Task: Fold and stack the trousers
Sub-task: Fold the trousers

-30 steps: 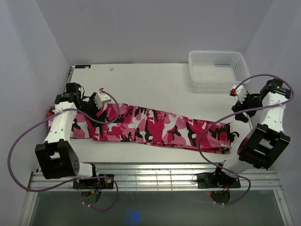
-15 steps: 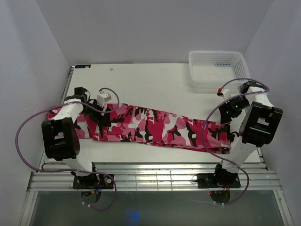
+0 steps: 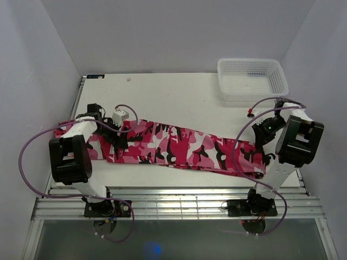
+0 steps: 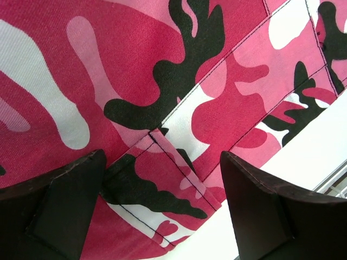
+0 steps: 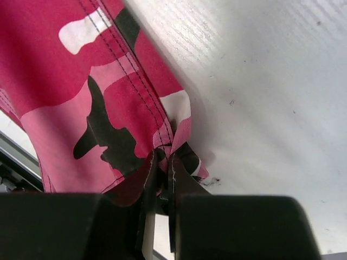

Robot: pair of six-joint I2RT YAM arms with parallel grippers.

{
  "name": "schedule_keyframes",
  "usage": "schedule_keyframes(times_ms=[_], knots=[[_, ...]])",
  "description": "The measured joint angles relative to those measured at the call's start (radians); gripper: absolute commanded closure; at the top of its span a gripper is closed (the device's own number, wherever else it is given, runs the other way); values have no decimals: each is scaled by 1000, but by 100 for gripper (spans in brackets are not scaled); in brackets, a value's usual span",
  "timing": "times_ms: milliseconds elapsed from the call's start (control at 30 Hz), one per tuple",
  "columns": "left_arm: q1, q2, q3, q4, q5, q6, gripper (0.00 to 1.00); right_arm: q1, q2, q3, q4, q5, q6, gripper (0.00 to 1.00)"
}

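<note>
The trousers (image 3: 179,146), in pink, red, white and black camouflage, lie stretched out flat from left to right across the white table (image 3: 162,92). My left gripper (image 3: 115,136) sits low over their left end. In the left wrist view it (image 4: 162,200) is open, its dark fingers (image 4: 54,216) on either side of a stitched flap near the cloth's edge (image 4: 162,81). My right gripper (image 3: 262,140) is at the right end. In the right wrist view it (image 5: 162,162) is shut on a corner of the hem (image 5: 65,97), which bunches up between the jaws.
A white mesh basket (image 3: 250,80) stands at the far right corner of the table. Purple cables loop off both arms. A slatted metal rail (image 3: 179,203) runs along the near edge by the arm bases. Bare table (image 5: 260,81) lies beside the hem.
My right gripper has come down onto the right end of the trousers and shut on the hem. The left arm came down over the left end and stays open.
</note>
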Motion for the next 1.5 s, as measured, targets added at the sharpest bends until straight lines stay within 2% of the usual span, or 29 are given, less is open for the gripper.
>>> schedule_keyframes(times_ms=[267,467,500,533,567,600,667,700,733,767,1233,1300,1333,1367,1500], knots=[[0,0,0,3,-15,-1,3,-5,-88,35,-5,-30,-35,92],[0,-1,-8,15,-29,-2,3,-11,-183,-7,75,-32,-48,92],[0,-1,-11,19,-32,-2,3,-11,-184,-25,93,-29,-48,90],[0,-1,-15,24,-37,-2,3,-11,-183,-45,110,-24,-47,70],[0,-1,-19,28,-39,-2,3,-11,-180,-63,122,-19,-45,63],[-1,-2,-23,31,-42,-2,3,-11,-175,-75,130,-14,-37,61],[-2,-3,-26,34,-44,-2,3,-11,-161,-81,143,-5,-22,66],[-2,-3,-26,36,-45,-2,3,-11,-153,-80,156,0,-16,73],[-2,-3,-26,37,-45,-2,3,-11,-146,-80,165,3,-11,87],[-2,-3,-26,37,-45,-3,3,-11,-140,-80,172,4,-6,92],[-2,-3,-26,45,-45,-13,3,-11,-119,7,160,-15,13,92],[-2,-3,-27,48,-45,-19,2,-11,-119,2,171,-12,24,69],[-2,-3,-27,51,-46,-23,2,-11,-119,-1,176,-8,35,48],[-2,-3,-28,53,-46,-29,2,-10,-117,-2,179,6,45,40],[0,-10,-26,55,-46,-62,2,-11,-116,-2,203,51,66,37]])
